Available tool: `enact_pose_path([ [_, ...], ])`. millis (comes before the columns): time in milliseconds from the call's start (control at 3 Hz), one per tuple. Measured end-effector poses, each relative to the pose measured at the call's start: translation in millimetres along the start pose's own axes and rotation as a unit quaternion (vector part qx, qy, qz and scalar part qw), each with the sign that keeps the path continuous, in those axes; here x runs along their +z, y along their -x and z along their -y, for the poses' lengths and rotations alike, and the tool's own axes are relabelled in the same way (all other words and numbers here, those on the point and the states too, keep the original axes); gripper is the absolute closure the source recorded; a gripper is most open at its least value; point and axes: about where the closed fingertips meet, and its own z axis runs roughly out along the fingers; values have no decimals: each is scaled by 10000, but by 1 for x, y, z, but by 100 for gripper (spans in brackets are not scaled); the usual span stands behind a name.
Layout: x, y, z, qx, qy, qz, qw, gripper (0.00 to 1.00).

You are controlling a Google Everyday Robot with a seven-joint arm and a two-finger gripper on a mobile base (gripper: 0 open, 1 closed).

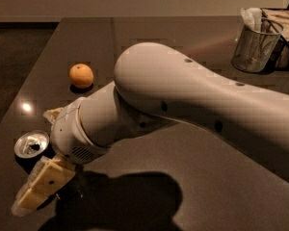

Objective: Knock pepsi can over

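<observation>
The can stands upright on the dark table. It is far over at 8 o'clock in the view, close to the table's left edge. I look down on its shiny silver top with the dark drinking hole. Its side is mostly lost in shadow.

My gripper is down low at 8 o'clock too, right by the can. It is wide apart and holds nothing. One of my fingers is tan and blocky. It pokes out toward 7 o'clock, just beside the can on its 5 o'clock side. The tip of the other one peeks out at the can's 1 o'clock side. The can sits between the two. I cannot tell if either one touches the can.

My big white arm comes in from 3 o'clock and crosses the middle of the table. It throws a dark shadow on the table at 6 o'clock.

An orange sits by itself at 10 o'clock, well apart from the can. A wire cup with something white in it stands far away at 2 o'clock.
</observation>
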Motion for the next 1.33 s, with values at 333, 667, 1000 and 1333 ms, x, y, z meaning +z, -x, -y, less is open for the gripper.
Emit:
enact_pose_path([
  [333,6,2,1,44,33,48,10000,18],
  [667,5,4,2,86,18,113,9999,41],
  [1000,-4,5,0,80,17,132,9999,65],
  [1333,-33,2,6,35,-110,-98,9999,87],
])
